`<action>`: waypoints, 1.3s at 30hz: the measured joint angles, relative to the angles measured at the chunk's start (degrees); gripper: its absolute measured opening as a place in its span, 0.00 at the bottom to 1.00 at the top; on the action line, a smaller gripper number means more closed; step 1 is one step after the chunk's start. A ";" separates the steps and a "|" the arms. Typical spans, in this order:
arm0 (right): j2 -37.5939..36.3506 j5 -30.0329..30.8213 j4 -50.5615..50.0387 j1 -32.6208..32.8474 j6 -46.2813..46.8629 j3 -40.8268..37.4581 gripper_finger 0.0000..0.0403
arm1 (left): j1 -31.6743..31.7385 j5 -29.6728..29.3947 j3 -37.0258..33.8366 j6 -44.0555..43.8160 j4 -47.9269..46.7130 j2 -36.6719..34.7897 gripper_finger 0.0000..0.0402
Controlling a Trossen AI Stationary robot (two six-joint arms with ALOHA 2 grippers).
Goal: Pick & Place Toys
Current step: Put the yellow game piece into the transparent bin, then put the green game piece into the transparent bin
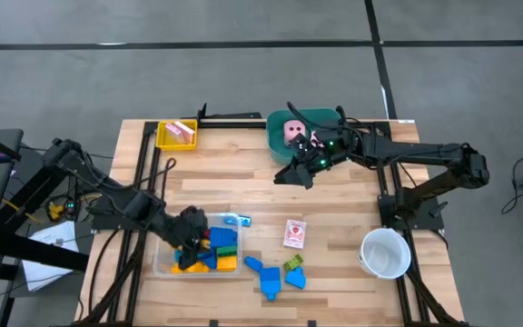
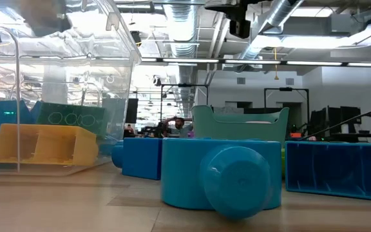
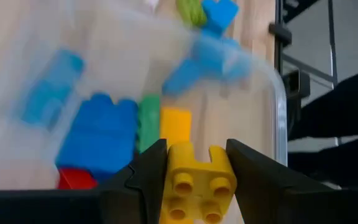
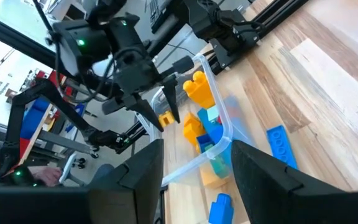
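Note:
My left gripper (image 1: pixel 189 234) hangs over the clear tray (image 1: pixel 163 263) near the table's front left, shut on a small yellow block (image 3: pixel 197 186). Blue, green, yellow and red blocks (image 3: pixel 98 134) lie in the tray under it. My right gripper (image 1: pixel 296 175) stands open and holds nothing, above the table just in front of the teal tub (image 1: pixel 330 116), where a pink die (image 1: pixel 293 132) lies. Loose blue and green blocks (image 1: pixel 271 277) and a pink-white card (image 1: pixel 294 233) lie on the wood to the right of the tray. My left gripper pinches the yellow block by two opposite side walls (image 3: pixel 171 171) between its two fingers, the studs facing back toward the wrist. The fingers slant down from the table's left side. The block is lifted clear above the tray.
A yellow tray (image 1: pixel 163 138) with cards stands at the far left and a white cup (image 1: pixel 386 252) at the near right. A light blue block (image 1: pixel 237 220) lies just past the clear tray's far right corner. Bare wood lies between tub and tray.

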 joint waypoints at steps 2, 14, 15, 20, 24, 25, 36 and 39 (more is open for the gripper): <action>0.00 0.00 -0.04 0.21 0.00 0.00 0.45 | -1.60 0.01 -1.10 -2.26 0.44 0.00 0.38; 0.04 0.00 -0.04 1.18 -0.90 0.00 0.45 | -7.59 0.00 -6.55 -11.94 1.27 0.00 0.39; 0.04 0.00 -0.04 1.22 -0.88 0.00 0.45 | -7.73 0.00 -6.92 -12.65 1.33 0.00 0.39; 0.04 0.00 -0.06 1.74 -1.31 -0.02 0.45 | -7.84 -0.02 -7.79 -15.65 1.27 0.00 0.39; 0.07 0.00 -0.04 1.84 -1.33 -0.02 0.45 | -7.84 -0.02 -7.79 -15.68 1.37 0.00 0.37; 0.07 0.00 -0.04 1.84 -1.33 -0.02 0.45 | -7.84 -0.02 -7.79 -15.68 1.38 0.00 0.37; 0.07 0.00 -0.04 1.84 -1.36 -0.02 0.45 | -7.85 -0.04 -7.79 -15.69 1.35 0.00 0.43; 0.07 0.00 -0.04 1.84 -1.36 -0.02 0.45 | -7.84 -0.07 -7.79 -15.69 1.35 0.00 0.44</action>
